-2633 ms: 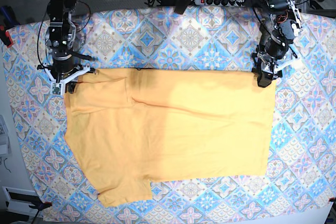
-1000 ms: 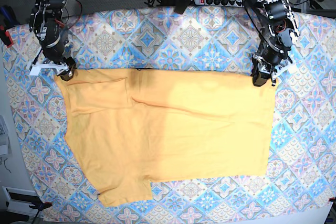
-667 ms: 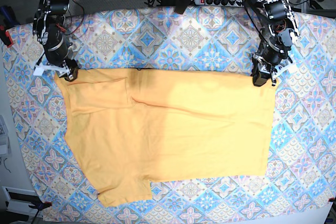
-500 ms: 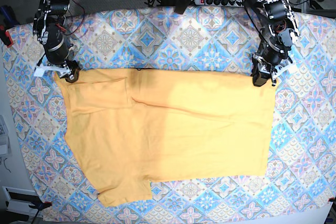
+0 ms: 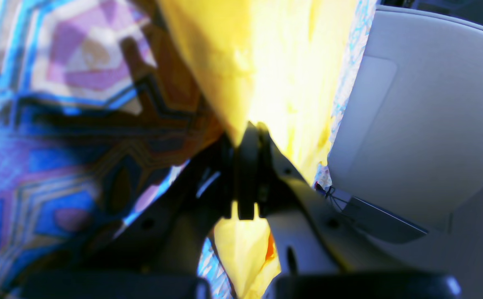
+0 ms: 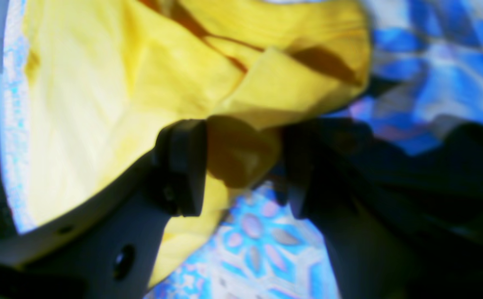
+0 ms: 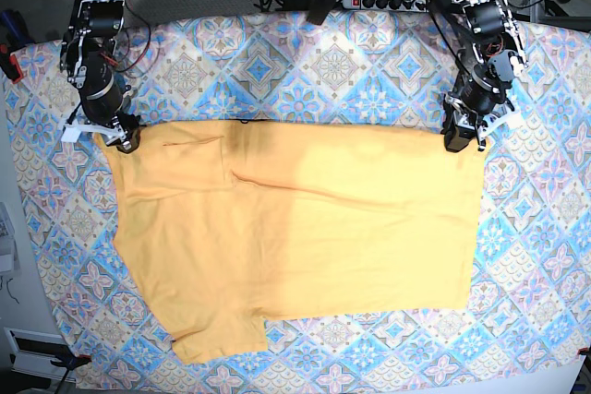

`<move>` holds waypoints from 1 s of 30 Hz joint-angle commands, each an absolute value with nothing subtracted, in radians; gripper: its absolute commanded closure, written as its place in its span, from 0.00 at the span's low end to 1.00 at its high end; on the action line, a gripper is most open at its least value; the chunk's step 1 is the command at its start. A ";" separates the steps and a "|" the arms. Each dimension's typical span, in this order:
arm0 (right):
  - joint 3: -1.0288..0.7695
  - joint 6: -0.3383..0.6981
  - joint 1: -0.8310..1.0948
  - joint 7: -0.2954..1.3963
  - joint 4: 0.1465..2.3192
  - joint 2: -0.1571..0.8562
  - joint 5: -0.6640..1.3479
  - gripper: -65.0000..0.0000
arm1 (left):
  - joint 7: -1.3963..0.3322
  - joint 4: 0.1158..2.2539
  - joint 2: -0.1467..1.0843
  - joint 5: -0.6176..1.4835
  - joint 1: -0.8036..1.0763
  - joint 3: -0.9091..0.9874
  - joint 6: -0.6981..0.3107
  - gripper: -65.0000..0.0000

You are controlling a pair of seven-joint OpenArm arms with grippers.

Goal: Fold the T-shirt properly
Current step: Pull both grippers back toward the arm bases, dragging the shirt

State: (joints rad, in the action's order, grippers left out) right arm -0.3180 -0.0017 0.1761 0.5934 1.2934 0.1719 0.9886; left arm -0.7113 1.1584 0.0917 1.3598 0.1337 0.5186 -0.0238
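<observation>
right fingers (image 7: pixel 125 136): parted, straddling a bunched corner of the T-shirt (image 7: pixel 305 228) at its far edge, not yet pinched
T-shirt: spread on the patterned tablecloth (image 7: pixel 305 62) over the worktop
left fingers (image 7: pixel 459 140): clamped tight on the opposite far corner
step: securing both far corners
next: right fingers must close before lifting for the fold

**Right pincer back at the sleeve corner**

The right pincer (image 7: pixel 125 136) swung out to the tablecloth, then returned to the T-shirt (image 7: pixel 305 237) (its far sleeve corner), which seems to bunch between the parted fingers (image 6: pixel 181 166).
</observation>
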 commanded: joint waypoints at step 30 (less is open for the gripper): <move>-0.473 0.005 0.392 0.671 1.366 0.189 1.087 1.00 | -0.717 1.314 0.120 1.480 0.383 0.515 -0.031 1.00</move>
